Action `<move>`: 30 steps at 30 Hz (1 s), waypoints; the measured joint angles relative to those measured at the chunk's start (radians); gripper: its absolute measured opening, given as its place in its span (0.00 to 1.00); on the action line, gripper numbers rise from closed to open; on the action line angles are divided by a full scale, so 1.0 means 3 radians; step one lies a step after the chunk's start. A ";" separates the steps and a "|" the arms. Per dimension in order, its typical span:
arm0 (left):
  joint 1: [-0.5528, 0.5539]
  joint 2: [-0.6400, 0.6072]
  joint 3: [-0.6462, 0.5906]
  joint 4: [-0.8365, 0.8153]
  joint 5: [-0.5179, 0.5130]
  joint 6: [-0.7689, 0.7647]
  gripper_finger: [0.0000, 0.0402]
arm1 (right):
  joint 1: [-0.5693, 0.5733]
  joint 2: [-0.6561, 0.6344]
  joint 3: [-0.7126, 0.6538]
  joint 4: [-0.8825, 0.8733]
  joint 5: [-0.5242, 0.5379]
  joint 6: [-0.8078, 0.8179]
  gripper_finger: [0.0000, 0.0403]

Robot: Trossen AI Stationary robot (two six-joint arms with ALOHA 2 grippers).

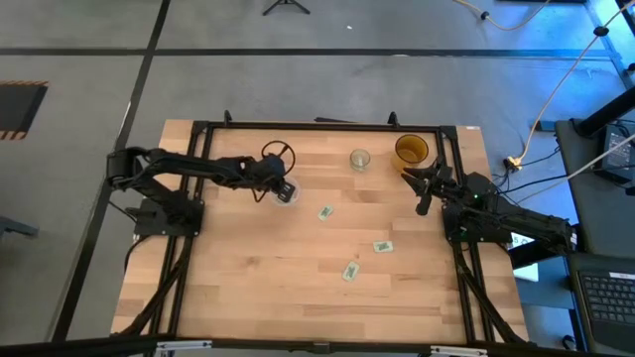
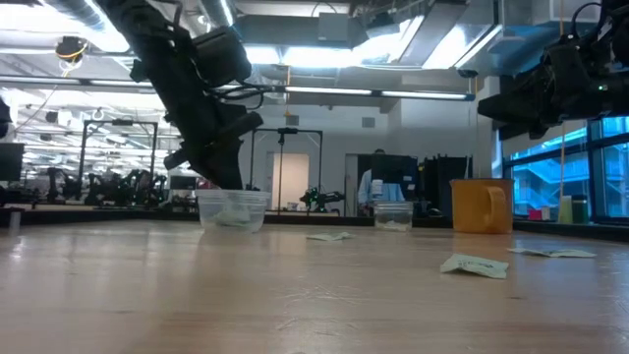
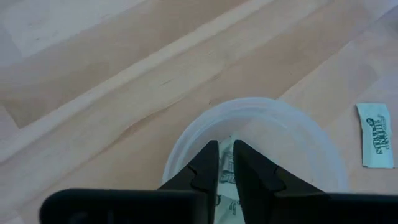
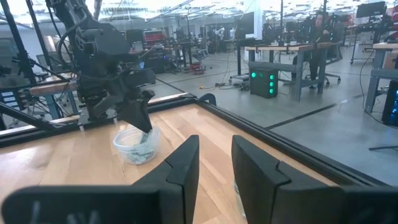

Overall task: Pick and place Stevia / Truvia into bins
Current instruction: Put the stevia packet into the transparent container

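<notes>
My left gripper [image 1: 283, 188] reaches down into the wide clear cup [image 1: 287, 195] at the table's far left-centre. Its fingers stand a narrow gap apart inside the rim [image 3: 261, 106]. A pale green sachet [image 3: 227, 163] lies in the cup and shows through that gap. Three more sachets lie flat on the wood [image 1: 325, 212] [image 1: 382, 246] [image 1: 350, 271]; one of them [image 3: 376, 135] is just beside the cup. My right gripper [image 1: 422, 186] hovers, open, by the yellow cup [image 1: 411, 150] at the far right, holding nothing. My left gripper comes down from above, slanting from the table's left, with its fingertips [image 3: 208, 165] inside the clear cup. Whether they touch the sachet beneath them or the cup's wall, I cannot tell.
A smaller clear cup [image 1: 359, 159] and the yellow cup [image 2: 482, 205] stand near the far edge. A black frame rail runs around the table [image 1: 317, 125]. Bare wood stretches across the near half. A person stands far off in the room behind [image 2: 371, 187].
</notes>
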 joint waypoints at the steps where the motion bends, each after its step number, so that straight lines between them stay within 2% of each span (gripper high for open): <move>1: 0.0000 -0.0015 0.0000 0.0000 -0.0002 0.0000 0.13 | 0.0000 0.0001 0.0000 0.0004 0.0000 0.0001 0.25; 8: 0.0000 -0.0161 0.0000 -0.0001 -0.0008 0.0001 0.21 | 0.0000 0.0000 0.0000 0.0008 0.0000 0.0005 0.25; 12: -0.0002 -0.0370 0.0000 0.0005 -0.0008 0.0146 0.24 | 0.0000 0.0001 -0.0001 0.0116 -0.0001 0.0223 0.25; 17: -0.0134 -0.0856 0.0000 0.0090 -0.0073 0.0480 0.24 | 0.0001 0.0001 0.0000 0.0549 -0.0187 0.0603 0.25; 21: -0.0326 -0.1357 0.0000 0.0314 -0.0369 0.0676 0.24 | 0.0001 0.0000 0.0008 0.0874 -0.0288 0.0797 0.25; 26: -0.0578 -0.1924 0.0001 0.0361 -0.0698 0.0802 0.24 | 0.0005 0.0112 0.0289 0.0728 -0.0888 0.0589 0.25; 30: -0.0754 -0.2203 0.0001 0.0327 -0.0751 0.0875 0.24 | 0.0042 0.0503 0.0746 0.0355 -0.0904 0.0338 0.25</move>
